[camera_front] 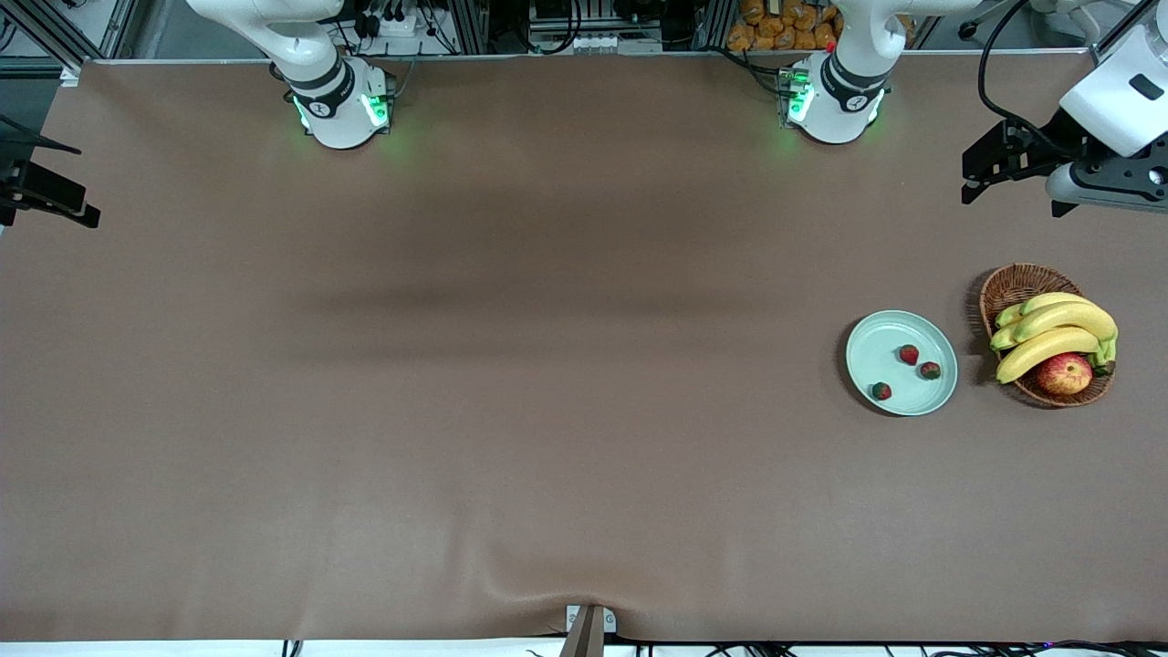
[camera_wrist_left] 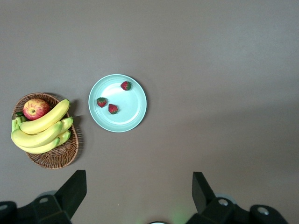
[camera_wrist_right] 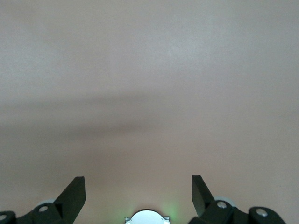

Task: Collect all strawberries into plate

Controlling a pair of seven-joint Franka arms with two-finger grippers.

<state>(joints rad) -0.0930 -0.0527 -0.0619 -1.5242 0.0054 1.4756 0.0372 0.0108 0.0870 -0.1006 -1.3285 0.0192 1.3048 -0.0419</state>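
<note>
- I find all three strawberries [camera_front: 909, 354] [camera_front: 930, 370] [camera_front: 881, 391] lying in the plate [camera_front: 876, 342], apart from one another, none touching the rim as far as I can tell.
- The plate sits flat on the table [camera_front: 511, 411], toward the left arm's end, just beside the basket [camera_front: 1013, 285].
- The basket holds a bunch of bananas [camera_front: 1054, 333] and an apple [camera_front: 1064, 373]; the apple lies at the basket's edge nearer the front camera.
- My left gripper [camera_front: 990, 178] hangs in the air at the left arm's end of the table, over bare table; jaws spread wide, holding nothing.
- My right gripper [camera_front: 41, 196] waits at the right arm's end of the table, jaws likewise spread and empty, with only bare tabletop in its wrist view.
</note>
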